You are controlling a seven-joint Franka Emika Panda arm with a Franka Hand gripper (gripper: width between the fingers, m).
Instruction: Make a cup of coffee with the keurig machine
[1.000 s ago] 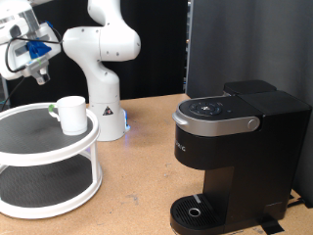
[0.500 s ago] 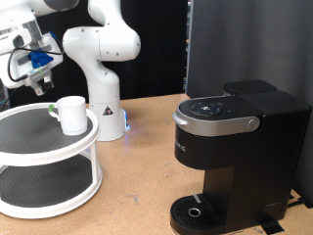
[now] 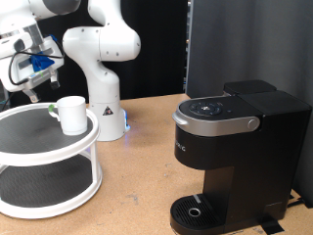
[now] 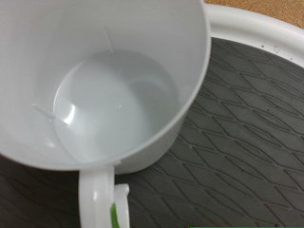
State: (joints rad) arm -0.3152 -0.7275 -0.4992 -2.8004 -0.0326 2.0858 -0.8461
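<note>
The white cup (image 3: 71, 114) stands upright on the top tier of a round two-tier stand (image 3: 29, 147) at the exterior view's left. My gripper (image 3: 39, 88) hangs just above and to the left of the cup, not touching it. The wrist view looks straight down into the empty cup (image 4: 104, 85), with its handle (image 4: 95, 195) and a green mark (image 4: 116, 215) showing; no fingers show there. The black keurig machine (image 3: 235, 147) stands at the exterior view's right, lid shut, its drip tray (image 3: 196, 211) bare.
The white robot base (image 3: 103, 88) stands behind the stand. A tall black panel (image 3: 245, 44) rises behind the machine. The stand's dark ribbed mat (image 4: 237, 142) and white rim (image 4: 275, 33) surround the cup. Bare wooden table (image 3: 137, 186) lies between stand and machine.
My gripper has come down and slightly towards the cup over the last second. The cup and the machine have not moved.
</note>
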